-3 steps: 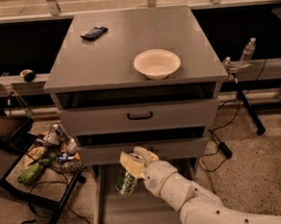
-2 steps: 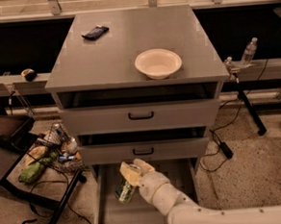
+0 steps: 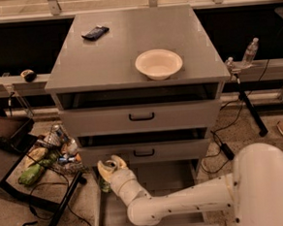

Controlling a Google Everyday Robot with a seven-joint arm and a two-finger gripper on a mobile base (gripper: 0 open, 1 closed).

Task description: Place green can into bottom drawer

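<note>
The green can [image 3: 105, 185] shows only as a small green patch at the left side wall of the open bottom drawer [image 3: 172, 177], mostly hidden behind my gripper. My gripper [image 3: 111, 164] sits just above it with its pale fingers [image 3: 104, 166] pointing level towards the cabinet, and it is shut on the can. The white arm runs from the gripper across the drawer to the lower right. The two upper grey drawers with black handles [image 3: 142, 117] are slightly open.
A white bowl [image 3: 158, 63] and a dark flat packet [image 3: 95, 32] lie on the cabinet top. A black side table with snacks and bottles [image 3: 42, 156] beside it stands left of the drawer. A water bottle [image 3: 250, 53] stands on the right ledge. Cables run on the floor at the right.
My gripper has moved left with the green can, from the middle of the bottom drawer to its left wall. My arm now reaches further across the drawer.
</note>
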